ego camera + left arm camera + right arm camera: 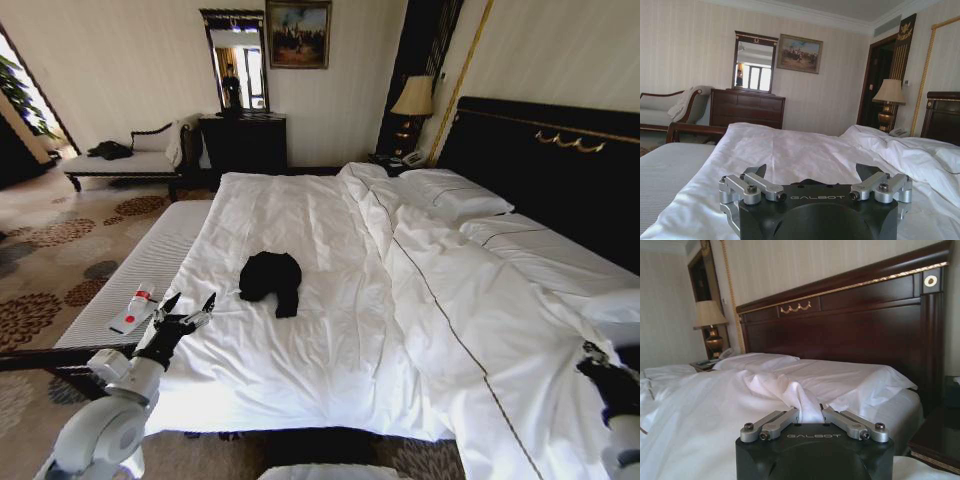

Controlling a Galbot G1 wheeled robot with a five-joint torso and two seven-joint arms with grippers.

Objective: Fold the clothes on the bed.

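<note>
From the head view, the black T-shirt (271,280) lies in a crumpled heap on the white duvet (330,300) of the bed (520,150), not yet spread or folded. The left gripper (187,313) hovers at the duvet's near-left edge with its fingers spread apart, gripping nothing; the shirt sits ahead of it and off to its right, near but not touching. The heap's longer side seems to run away from the robot, a lobe trailing back toward it. The right gripper (600,365) hangs at the far right edge, well apart from the shirt, so the left arm is clearly nearer.

From the left wrist view, the left gripper (812,175) stands spread over bare duvet.

From the right wrist view, the right gripper (810,412) faces the pillows (790,365) and headboard; I cannot tell whether it is parted.
</note>
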